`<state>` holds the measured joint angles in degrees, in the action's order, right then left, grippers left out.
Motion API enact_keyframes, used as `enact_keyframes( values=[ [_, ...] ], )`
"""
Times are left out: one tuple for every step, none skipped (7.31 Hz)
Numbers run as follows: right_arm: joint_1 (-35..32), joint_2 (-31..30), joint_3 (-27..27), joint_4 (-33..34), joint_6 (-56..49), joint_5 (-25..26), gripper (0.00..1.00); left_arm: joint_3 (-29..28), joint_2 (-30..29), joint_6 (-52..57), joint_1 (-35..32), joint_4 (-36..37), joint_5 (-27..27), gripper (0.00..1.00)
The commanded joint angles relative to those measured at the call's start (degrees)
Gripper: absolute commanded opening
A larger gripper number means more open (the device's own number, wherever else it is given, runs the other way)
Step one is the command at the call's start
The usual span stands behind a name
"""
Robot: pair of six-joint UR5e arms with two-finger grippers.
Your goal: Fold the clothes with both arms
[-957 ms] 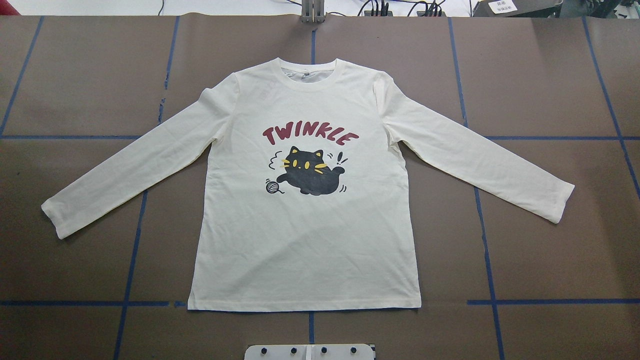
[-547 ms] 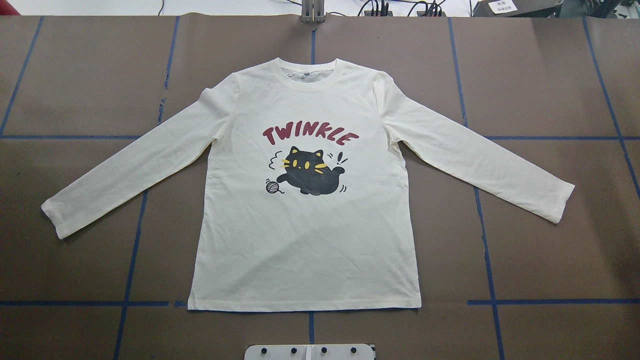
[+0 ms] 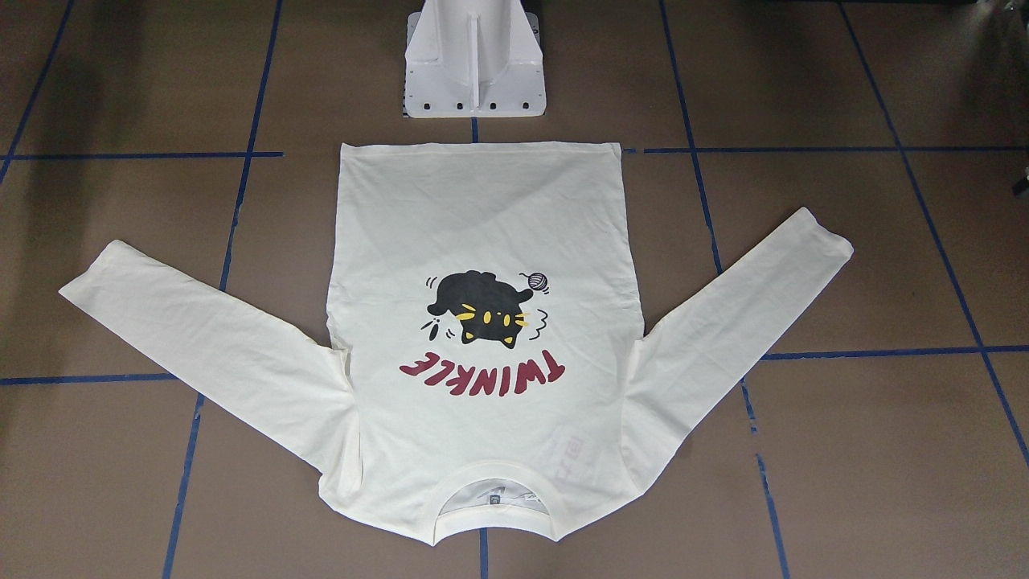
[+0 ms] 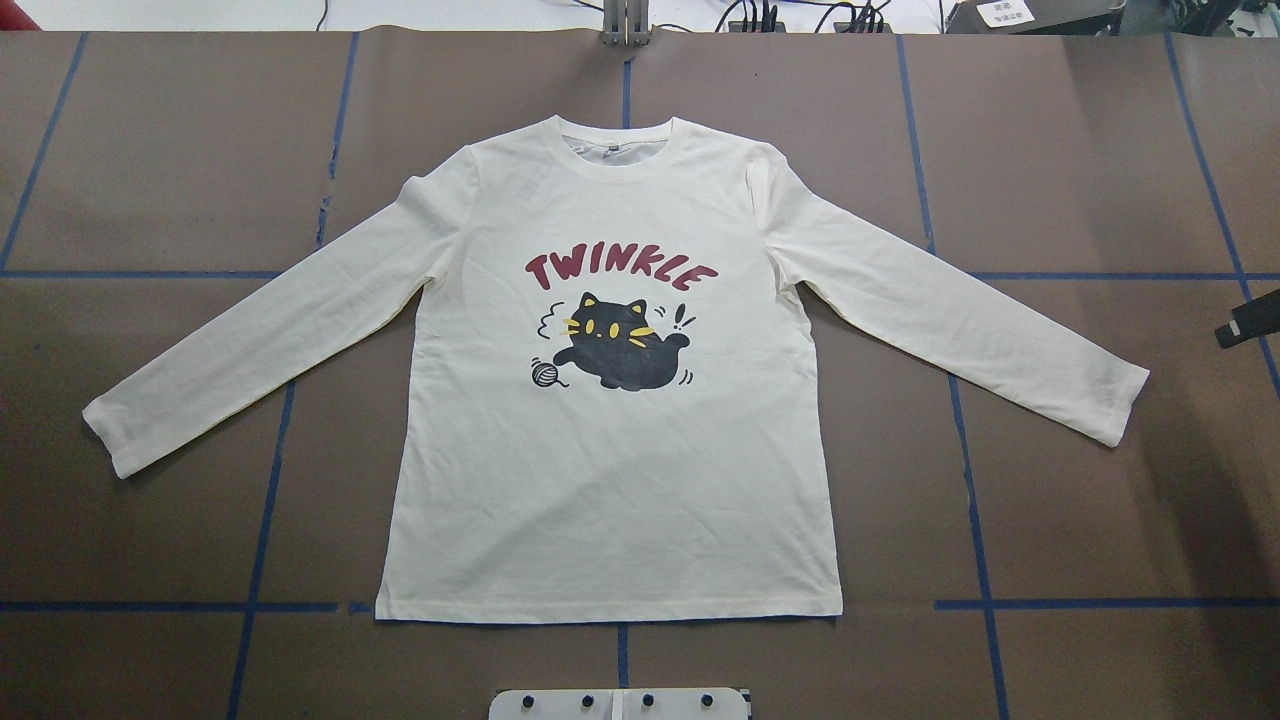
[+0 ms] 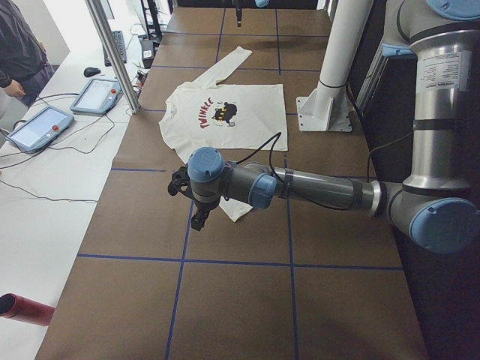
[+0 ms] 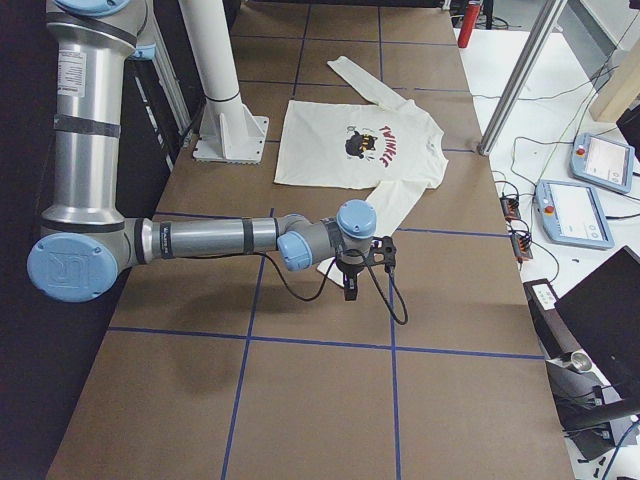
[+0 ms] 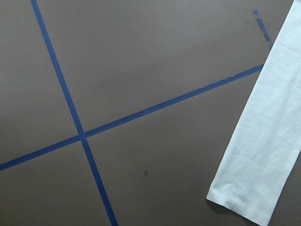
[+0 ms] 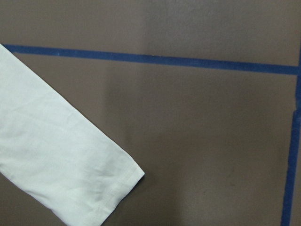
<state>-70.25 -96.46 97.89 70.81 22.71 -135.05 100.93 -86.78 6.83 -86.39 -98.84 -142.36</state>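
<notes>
- Long-sleeved shirt [image 4: 610, 480] — cream, with the cat and "TWINKLE" print face up — lies flat on the tabletop [image 4: 1100, 500] directly in front of the pedestal base [image 3: 474, 72]. The hem is nearest the base, the collar farthest, and both sleeves are splayed outward.
- Left gripper [image 5: 198, 214]: above bare tabletop, well out to the left of the pedestal base, near the left cuff [image 7: 244, 202] but apart from it. Whether it is spread or pressed together cannot be told.
- Right gripper [image 6: 349, 280]: mirrored position to the right of the pedestal base, near the right cuff [image 8: 115, 186] and not touching it. Its state likewise cannot be told.
- Progress, as judged: no fold is made — sleeves and body all lie open. Every fold remains, and grasping the cuffs appears to be the step in hand.
</notes>
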Motion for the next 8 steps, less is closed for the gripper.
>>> enact_keyframes(
  values=[
    [6.6,-0.31,-2.0,-5.22,1.63,2.95,1.0,0.14,0.03,-0.06,0.0,-0.13,-0.03,1.0],
    [8.27,-0.22,-2.0,-6.2,4.51,3.04,1.0,0.23,0.03,-0.06,0.0,-0.13,-0.03,1.0],
    [11.16,-0.05,-2.09,-9.87,8.89,4.6,1.0,0.41,0.03,-0.15,0.08,-0.21,-0.03,1.0],
    [14.67,0.21,-2.18,-12.34,13.98,7.67,1.0,0.23,-0.05,-0.06,0.08,-0.21,-0.03,1.0],
    [16.18,0.39,-2.35,-12.54,14.64,8.39,1.0,0.06,-0.06,-0.06,0.08,-0.21,-0.03,1.0],
    [16.63,0.48,-3.66,-12.63,14.56,8.4,1.0,0.06,0.03,-0.06,0.08,-0.21,-0.03,1.0],
    [16.9,0.83,-4.89,-12.63,14.56,8.4,1.0,0.06,0.03,-0.15,0.0,-0.21,-0.11,1.0],
    [16.9,0.83,-6.04,-12.63,14.29,8.4,1.0,0.06,0.03,-0.15,0.08,-0.13,-0.11,1.0]
  ],
)
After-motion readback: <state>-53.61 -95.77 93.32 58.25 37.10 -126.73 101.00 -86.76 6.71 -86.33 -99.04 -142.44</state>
